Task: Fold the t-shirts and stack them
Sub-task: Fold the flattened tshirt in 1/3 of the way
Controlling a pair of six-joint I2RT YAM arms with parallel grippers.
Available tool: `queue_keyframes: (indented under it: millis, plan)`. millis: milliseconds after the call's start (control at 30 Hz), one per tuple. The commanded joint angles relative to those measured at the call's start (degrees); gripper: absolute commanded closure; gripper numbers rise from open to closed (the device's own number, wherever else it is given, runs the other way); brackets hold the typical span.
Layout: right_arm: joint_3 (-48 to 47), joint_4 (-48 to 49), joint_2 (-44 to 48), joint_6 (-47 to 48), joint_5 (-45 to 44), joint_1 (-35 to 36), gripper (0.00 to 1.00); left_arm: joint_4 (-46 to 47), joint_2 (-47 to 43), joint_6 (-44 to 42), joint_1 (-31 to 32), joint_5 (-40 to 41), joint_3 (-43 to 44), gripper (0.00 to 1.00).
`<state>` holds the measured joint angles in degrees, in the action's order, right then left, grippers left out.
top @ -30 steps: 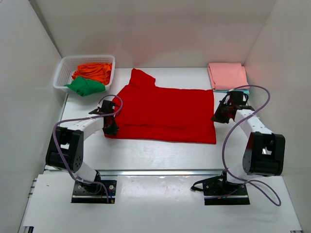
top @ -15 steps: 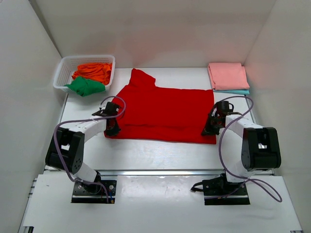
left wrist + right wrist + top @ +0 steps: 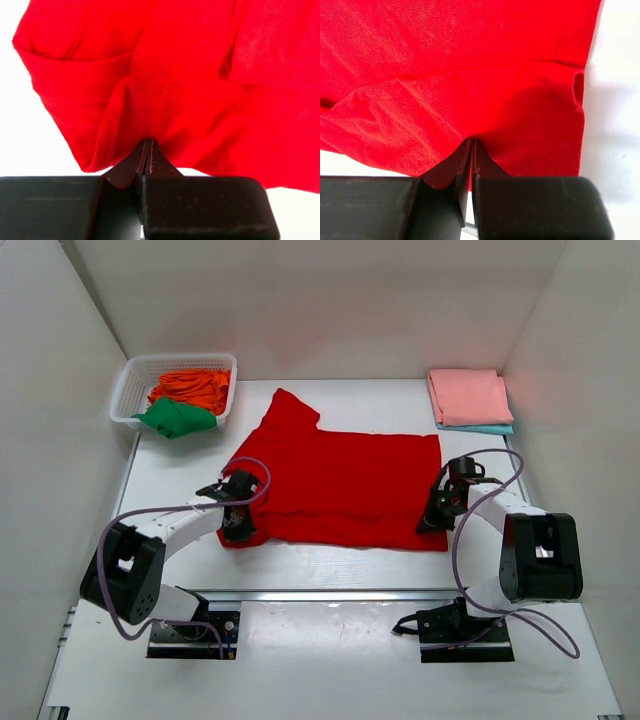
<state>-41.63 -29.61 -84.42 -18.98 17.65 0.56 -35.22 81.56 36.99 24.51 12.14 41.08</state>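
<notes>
A bright red t-shirt (image 3: 340,480) lies spread on the table, one sleeve pointing to the back left. My left gripper (image 3: 238,520) is shut on its near left edge; the cloth bunches at the fingertips in the left wrist view (image 3: 146,142). My right gripper (image 3: 436,518) is shut on its near right edge, seen in the right wrist view (image 3: 472,142). A folded salmon pink t-shirt (image 3: 468,395) lies on a light blue one (image 3: 490,428) at the back right. Orange (image 3: 195,386) and green (image 3: 175,418) t-shirts lie crumpled in the basket.
A white lattice basket (image 3: 135,380) stands at the back left. White walls close in the table on the left, back and right. The arm bases and a metal rail (image 3: 330,595) sit at the near edge.
Both grippers have closed on the red shirt's near edge and drawn it toward the arm bases; the right gripper came in from beside the shirt's right edge.
</notes>
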Motion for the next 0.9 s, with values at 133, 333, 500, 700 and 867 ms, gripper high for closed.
queue_keyframes:
  millis: [133,333,500,700,867]
  plan:
    - [1.64,-9.76,1.63,2.81,-3.06,1.11,0.97,-10.39,-8.52,1.68,2.38,-6.77,-5.66,0.93]
    - [-4.50,-18.90,3.81,2.20,-2.89,5.67,0.97,-17.32,-16.15,-0.33,0.46,-7.74,-2.51,0.96]
    - [-7.50,-19.36,9.63,0.61,-1.57,5.77,0.97,-20.24,-21.35,-3.50,-4.90,-9.93,4.26,0.95]
    - [-5.94,-11.56,6.64,-2.80,-2.45,8.84,0.97,-8.84,-14.78,0.00,-2.29,-8.98,1.91,0.95]
    - [4.33,-0.73,8.30,-8.43,-2.97,8.14,0.99,-2.75,-10.81,3.26,-0.87,-3.89,-4.06,0.97]
